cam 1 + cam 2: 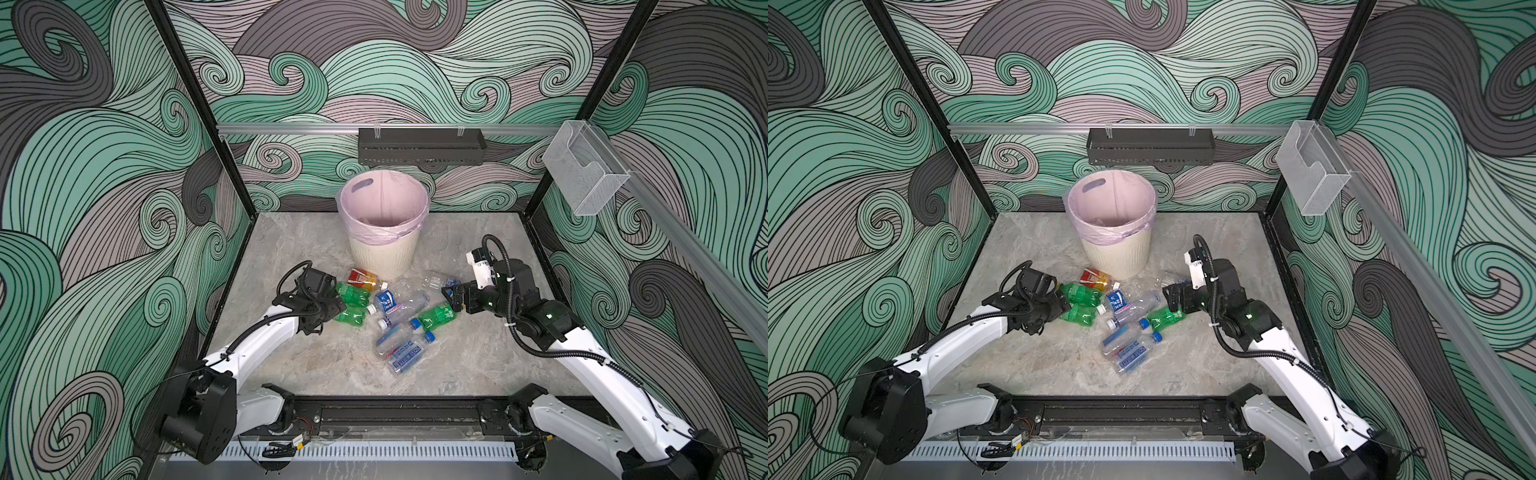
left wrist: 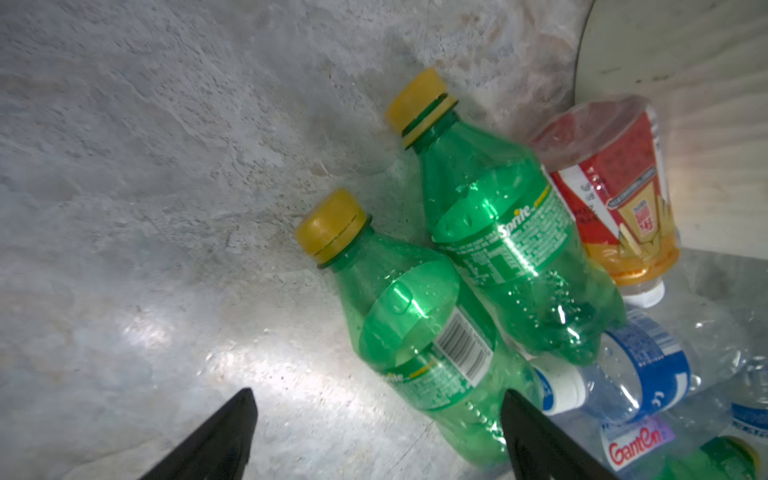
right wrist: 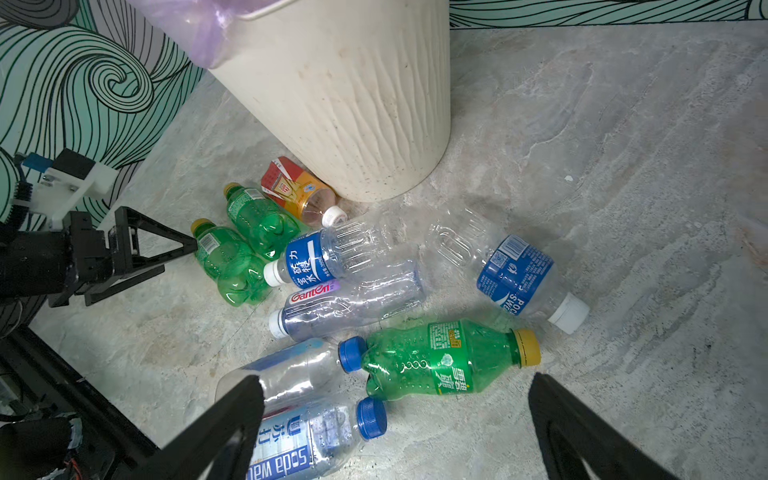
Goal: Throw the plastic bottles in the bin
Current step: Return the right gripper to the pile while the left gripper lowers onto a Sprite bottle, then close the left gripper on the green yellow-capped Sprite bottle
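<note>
Several crushed plastic bottles lie on the grey floor in front of the cream bin (image 1: 380, 257) (image 3: 353, 104) with its pink liner. My left gripper (image 2: 376, 395) (image 1: 334, 309) is open and low beside two green bottles with yellow caps (image 2: 511, 241); the nearer one (image 2: 419, 340) lies partly between its fingers. An orange-red labelled bottle (image 2: 611, 195) rests against the bin. My right gripper (image 3: 395, 378) (image 1: 453, 297) is open and held high near a third green bottle (image 3: 440, 361). Clear bottles with blue labels (image 3: 332, 253) (image 1: 401, 351) fill the middle.
A black perforated shelf (image 1: 422, 145) hangs on the back wall above the bin. A clear wall box (image 1: 582, 170) sits on the right rail. Patterned walls enclose the floor on three sides. The arms' black base rail (image 1: 395, 411) runs along the front edge.
</note>
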{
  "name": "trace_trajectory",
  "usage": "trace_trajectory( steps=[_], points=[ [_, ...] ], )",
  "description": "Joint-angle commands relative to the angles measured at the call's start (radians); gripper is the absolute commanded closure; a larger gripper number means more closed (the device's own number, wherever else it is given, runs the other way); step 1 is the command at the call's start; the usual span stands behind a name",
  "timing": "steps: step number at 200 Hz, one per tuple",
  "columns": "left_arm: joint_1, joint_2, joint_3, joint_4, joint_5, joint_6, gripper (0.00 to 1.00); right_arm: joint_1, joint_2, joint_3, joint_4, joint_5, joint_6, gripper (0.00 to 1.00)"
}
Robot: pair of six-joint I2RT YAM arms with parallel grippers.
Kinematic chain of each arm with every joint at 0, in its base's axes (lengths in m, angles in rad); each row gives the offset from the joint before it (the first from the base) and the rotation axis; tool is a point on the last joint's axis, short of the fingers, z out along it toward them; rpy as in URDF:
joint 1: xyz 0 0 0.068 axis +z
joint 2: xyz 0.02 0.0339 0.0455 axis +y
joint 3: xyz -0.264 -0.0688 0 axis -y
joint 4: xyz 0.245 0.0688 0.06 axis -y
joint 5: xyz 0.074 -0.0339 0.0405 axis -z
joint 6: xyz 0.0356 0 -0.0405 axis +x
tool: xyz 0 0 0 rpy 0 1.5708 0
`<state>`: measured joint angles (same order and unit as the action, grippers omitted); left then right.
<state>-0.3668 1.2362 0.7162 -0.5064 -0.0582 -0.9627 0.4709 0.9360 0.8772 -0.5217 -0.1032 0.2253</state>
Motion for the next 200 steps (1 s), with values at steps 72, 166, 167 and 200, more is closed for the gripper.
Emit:
trace_trajectory(
  steps=[72,166,167,200],
  points=[
    [0.002,0.058,-0.042,0.119,0.043,-0.132,0.08,-0.004,-0.011,-0.052,0.048,0.009,0.020,0.00],
    [0.002,0.135,-0.082,0.169,0.078,-0.146,0.17,-0.003,-0.022,-0.080,0.058,0.017,0.029,0.00],
    [0.002,0.135,-0.082,0.168,0.078,-0.146,0.17,-0.003,-0.022,-0.080,0.059,0.017,0.029,0.00],
    [0.002,0.128,-0.105,0.156,0.066,-0.139,0.28,-0.003,-0.023,-0.084,0.060,0.021,0.028,0.00]
  ],
)
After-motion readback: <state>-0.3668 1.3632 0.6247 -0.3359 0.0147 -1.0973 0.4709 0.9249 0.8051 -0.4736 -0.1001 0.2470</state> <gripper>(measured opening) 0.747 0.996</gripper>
